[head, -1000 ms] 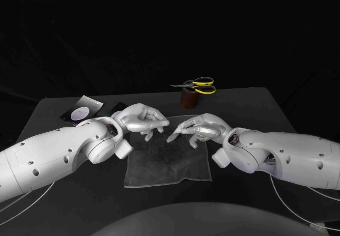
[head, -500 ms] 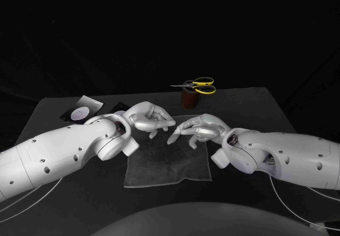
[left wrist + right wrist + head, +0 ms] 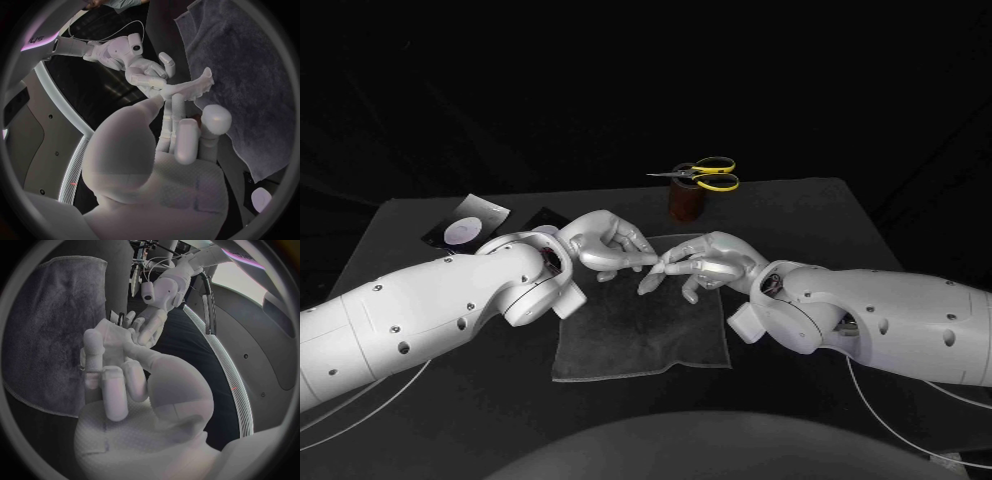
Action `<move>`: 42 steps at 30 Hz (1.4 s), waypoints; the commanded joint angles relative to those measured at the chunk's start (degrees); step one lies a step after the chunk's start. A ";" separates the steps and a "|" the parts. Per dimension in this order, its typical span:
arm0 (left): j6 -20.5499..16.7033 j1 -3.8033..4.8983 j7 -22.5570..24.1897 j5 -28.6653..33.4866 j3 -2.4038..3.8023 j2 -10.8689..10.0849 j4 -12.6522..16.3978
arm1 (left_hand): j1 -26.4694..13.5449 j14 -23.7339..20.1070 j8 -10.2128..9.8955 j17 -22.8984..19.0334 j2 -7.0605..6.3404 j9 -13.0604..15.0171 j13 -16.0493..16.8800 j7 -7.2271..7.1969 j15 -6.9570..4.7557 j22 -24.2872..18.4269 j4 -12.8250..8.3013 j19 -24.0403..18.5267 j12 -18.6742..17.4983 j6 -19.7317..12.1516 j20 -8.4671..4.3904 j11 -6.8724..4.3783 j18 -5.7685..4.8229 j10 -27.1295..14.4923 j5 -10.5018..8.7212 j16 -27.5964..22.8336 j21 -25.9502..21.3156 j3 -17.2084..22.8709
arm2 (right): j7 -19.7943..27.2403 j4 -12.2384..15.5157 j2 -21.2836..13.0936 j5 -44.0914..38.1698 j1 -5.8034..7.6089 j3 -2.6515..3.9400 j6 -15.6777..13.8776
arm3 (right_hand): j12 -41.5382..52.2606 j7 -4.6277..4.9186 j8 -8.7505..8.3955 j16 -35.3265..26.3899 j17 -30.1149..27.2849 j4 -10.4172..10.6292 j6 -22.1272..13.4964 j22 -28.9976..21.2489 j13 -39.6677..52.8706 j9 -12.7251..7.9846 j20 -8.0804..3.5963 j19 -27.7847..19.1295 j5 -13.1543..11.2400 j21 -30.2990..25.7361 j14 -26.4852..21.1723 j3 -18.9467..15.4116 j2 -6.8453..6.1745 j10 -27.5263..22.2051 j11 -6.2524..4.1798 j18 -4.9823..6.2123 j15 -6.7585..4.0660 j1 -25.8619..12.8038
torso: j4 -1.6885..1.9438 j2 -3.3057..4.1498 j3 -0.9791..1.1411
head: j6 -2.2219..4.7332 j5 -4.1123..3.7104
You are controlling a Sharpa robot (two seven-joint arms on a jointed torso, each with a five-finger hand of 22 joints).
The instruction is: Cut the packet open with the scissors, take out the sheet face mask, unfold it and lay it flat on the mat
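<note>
Both hands meet high above the grey mat (image 3: 639, 330). My right hand (image 3: 708, 262) pinches a small pale folded piece (image 3: 109, 335), apparently the sheet mask (image 3: 190, 87), between thumb and fingers. My left hand (image 3: 606, 245) has its fingers curled, and its fingertips reach that piece; I cannot tell whether they grip it. The dark packet (image 3: 466, 230) with a pale round label lies on the table at the back left, apart from both hands. The yellow-handled scissors (image 3: 704, 174) rest on a brown holder (image 3: 685, 203) behind the mat.
The mat lies flat in the middle of the black table (image 3: 877, 230), its near half uncovered. Both forearms flank it on either side. The scissors holder stands close behind the hands.
My left hand has moved right, closing the gap until its fingertips touch the right hand's fingertips. The right hand has stayed nearly still.
</note>
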 commanded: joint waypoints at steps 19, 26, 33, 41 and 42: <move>-0.66 0.11 -1.73 -1.62 0.03 0.95 0.49 | -2.58 1.28 -0.57 2.67 -2.25 0.32 1.28 -0.33 -0.29 2.67 4.04 0.70 0.25 1.37 -0.38 -0.21 -0.99 1.65 -0.07 0.96 2.41 -4.93 | 0.18 -0.06 0.37 0.20 0.01 0.05 -0.01 | 0.30 0.12 6.39 0.38 6.43 -0.01 0.41 1.71 3.21 6.38 -0.03 0.39 0.22 0.11 2.35 0.55 -0.46 0.41 0.03 0.45 -0.46 -0.11 | 0.01 0.02 0.04 | 0.01 -0.14; -0.50 0.12 -3.44 -2.88 0.04 1.11 0.36 | -0.85 1.79 -0.41 3.83 -2.43 0.54 1.78 -0.53 -0.43 3.54 3.60 1.02 0.57 1.82 -0.44 -0.39 -1.13 1.87 -0.06 1.35 3.09 -5.50 | 0.63 0.30 0.28 0.20 0.01 0.05 -0.17 | 0.32 0.10 6.42 0.40 6.53 -0.01 0.41 1.73 3.23 6.42 -0.05 0.43 0.22 0.23 2.40 0.59 -0.49 0.45 0.01 0.43 -0.47 -0.15 | -0.03 0.01 0.06 | 0.01 -0.11; -1.11 0.12 -4.66 -4.25 0.04 1.31 0.31 | -0.04 3.03 0.09 6.42 -2.42 0.90 2.61 -0.93 -0.72 5.47 3.81 2.02 1.41 2.73 -0.66 -0.76 -1.47 2.55 -0.07 2.35 4.52 -6.42 | 0.67 0.44 0.26 0.23 0.01 0.05 -0.29 | 0.32 0.10 6.42 0.40 6.53 -0.01 0.41 1.73 3.23 6.42 -0.05 0.43 0.22 0.23 2.40 0.59 -0.49 0.45 0.01 0.43 -0.47 -0.15 | -0.03 0.01 0.06 | 0.01 -0.20; -1.79 0.13 -5.10 -4.71 0.04 1.70 0.34 | -0.42 4.41 0.80 9.33 -2.48 1.37 3.74 -1.47 -1.12 7.86 5.00 3.34 2.60 3.66 -1.00 -1.23 -1.92 3.32 -0.07 3.46 6.28 -8.12 | 0.26 0.30 0.42 0.21 0.01 0.05 -0.45 | 0.32 0.10 6.42 0.40 6.53 -0.01 0.41 1.73 3.23 6.42 -0.05 0.43 0.22 0.23 2.40 0.59 -0.49 0.45 0.01 0.43 -0.47 -0.15 | -0.04 -0.01 0.00 | 0.01 -0.26; -1.80 0.13 -5.13 -4.73 0.04 1.76 0.37 | -0.44 4.54 0.87 9.61 -2.51 1.42 3.86 -1.53 -1.17 8.05 5.14 3.45 2.72 3.74 -1.05 -1.28 -1.96 3.38 -0.07 3.56 6.42 -8.33 | 0.20 0.27 0.45 0.20 0.01 0.05 -0.49 | 0.32 0.10 6.42 0.40 6.53 -0.01 0.41 1.73 3.23 6.42 -0.05 0.43 0.22 0.23 2.40 0.59 -0.49 0.45 0.01 0.43 -0.47 -0.15 | -0.02 -0.01 -0.01 | 0.01 -0.29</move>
